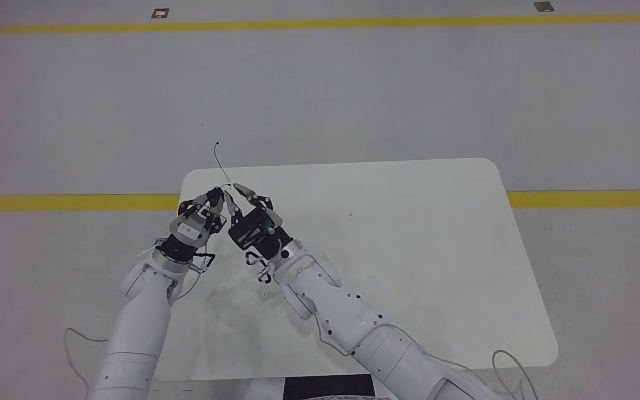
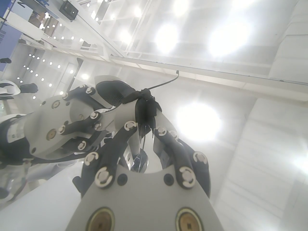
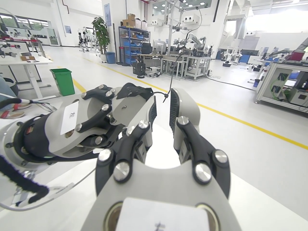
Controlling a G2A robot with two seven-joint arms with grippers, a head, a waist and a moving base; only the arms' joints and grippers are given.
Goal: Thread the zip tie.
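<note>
Two arms angled in from the robot's side, and their tips sat close together above the left part of the white table (image 1: 430,300). On the left gripper (image 2: 146,108) the fingers were pressed together, clamped on the black zip tie (image 2: 163,84) and pinching it right at the tips. It pointed up toward the ceiling lights. On the right gripper (image 3: 164,100) the fingers were apart, with a clear gap between the ribbed pads (image 3: 173,106). A thicker spot on the tie sat in that gap near the tips, and I could not tell if either pad touched it. From the left gripper's pinch, a short thin curve of the tie ran across to that thick spot, and a short stub hung below it. Could not tell if the strap was through the head. The long free end rose up and away from both grippers, slightly curved, with a small bend at its tip. In the top view that tip showed past the table's far edge, over the grey floor. A yellow line (image 1: 570,198) crossed the floor under the table, and a second yellow line (image 1: 300,24) ran farther off. In the right wrist view a green bin (image 3: 62,80) stood on the floor past the left gripper, with blue shelves (image 3: 133,41) farther back.
</note>
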